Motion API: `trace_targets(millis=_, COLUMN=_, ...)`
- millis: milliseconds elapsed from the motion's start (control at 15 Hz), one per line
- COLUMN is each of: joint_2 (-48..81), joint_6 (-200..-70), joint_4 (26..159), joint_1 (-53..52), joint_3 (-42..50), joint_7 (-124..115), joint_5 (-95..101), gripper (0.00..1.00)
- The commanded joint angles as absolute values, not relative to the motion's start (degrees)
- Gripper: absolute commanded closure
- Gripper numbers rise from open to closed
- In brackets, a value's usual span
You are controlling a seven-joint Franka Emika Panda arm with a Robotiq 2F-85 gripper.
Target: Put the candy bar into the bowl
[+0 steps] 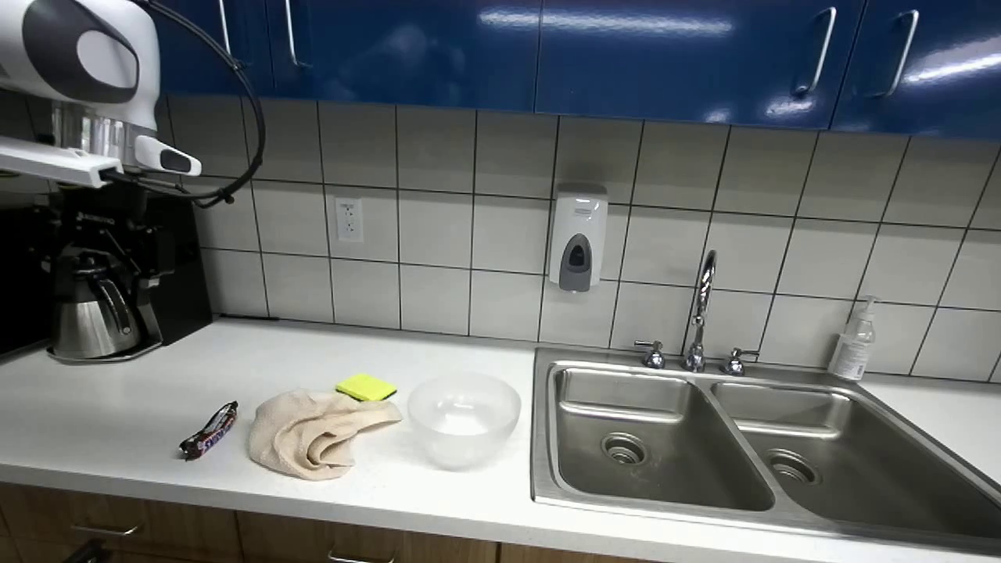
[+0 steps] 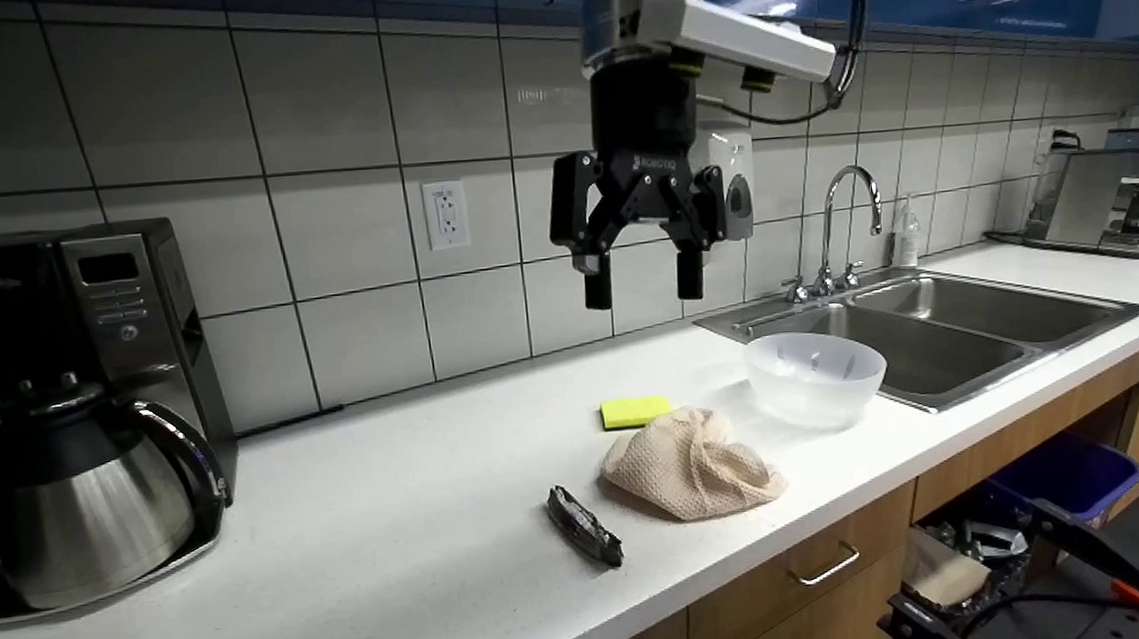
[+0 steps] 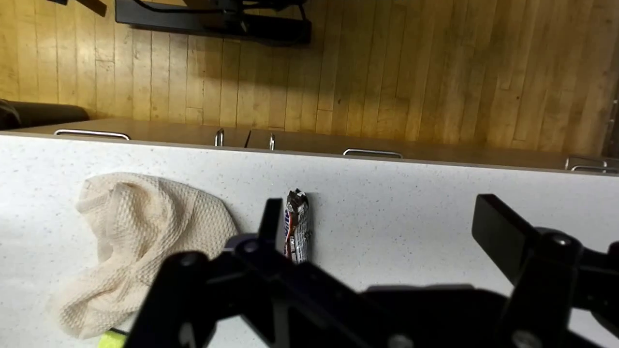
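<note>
The candy bar (image 1: 209, 432) is a dark wrapped bar lying on the white counter; it also shows in an exterior view (image 2: 584, 527) and in the wrist view (image 3: 296, 227). The bowl (image 1: 461, 447) is translucent white, upright and empty beside the sink; it shows too in an exterior view (image 2: 816, 400), but not in the wrist view. My gripper (image 2: 645, 292) is open and empty, high above the counter, fingers pointing down. In the wrist view, the gripper (image 3: 379, 220) has its left finger near the candy bar's image and hides the bar's lower end.
A beige cloth (image 2: 692, 466) lies between candy bar and bowl, with a yellow sponge (image 2: 635, 412) behind it. The sink (image 1: 543, 438) and faucet (image 1: 701, 305) are past the bowl. A coffee maker (image 2: 127, 300) stands at the other end. Blue cabinets (image 1: 407, 55) hang above.
</note>
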State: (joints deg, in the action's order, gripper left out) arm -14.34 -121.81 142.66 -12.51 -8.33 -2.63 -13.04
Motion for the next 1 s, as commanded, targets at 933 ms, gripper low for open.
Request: trace_targets(millis=933, joint_2=9.3, joint_6=-133.0, joint_4=134.7, joint_1=-10.3, joint_3=-8.4, joint_7=-1.5, joint_5=-9.9, gripper=0.0)
